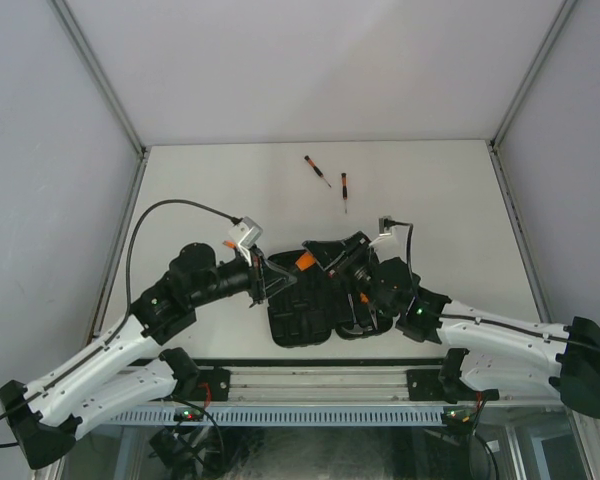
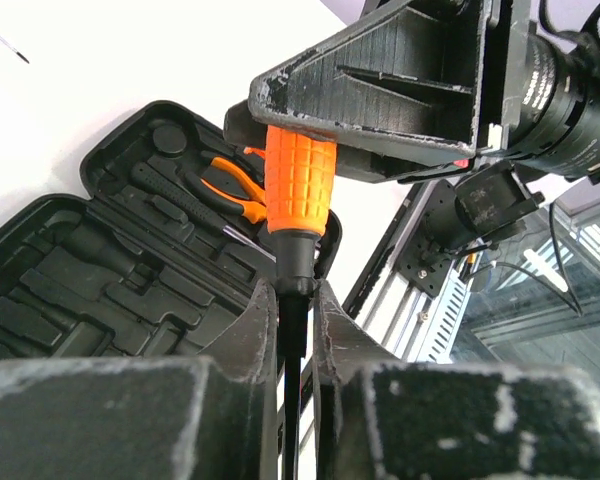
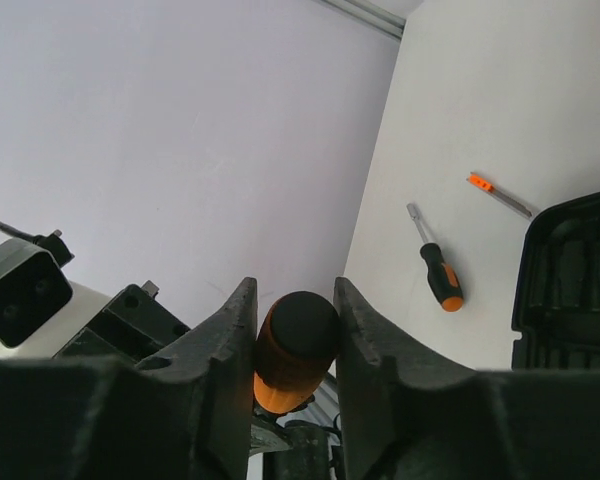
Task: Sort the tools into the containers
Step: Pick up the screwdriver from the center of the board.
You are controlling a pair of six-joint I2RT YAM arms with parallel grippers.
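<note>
An orange-handled screwdriver (image 2: pixel 298 190) is held by both grippers above the open black tool case (image 1: pixel 305 318). My left gripper (image 2: pixel 295 300) is shut on its black shaft just below the handle. My right gripper (image 3: pixel 293 300) is shut on the black-capped end of the handle (image 3: pixel 295 345). In the top view the handle (image 1: pixel 303 260) shows between the left gripper (image 1: pixel 270 278) and the right gripper (image 1: pixel 332 255). Orange-handled pliers (image 2: pixel 235 185) lie in a slot of the case (image 2: pixel 80 270). Two small screwdrivers (image 1: pixel 317 170) (image 1: pixel 345 189) lie on the far table.
Two other loose tools show in the right wrist view, one thicker (image 3: pixel 440 270) and one thin (image 3: pixel 498 193), left of the case's edge (image 3: pixel 570 280). The metal rail (image 1: pixel 310 380) runs along the near table edge. Grey walls enclose the table.
</note>
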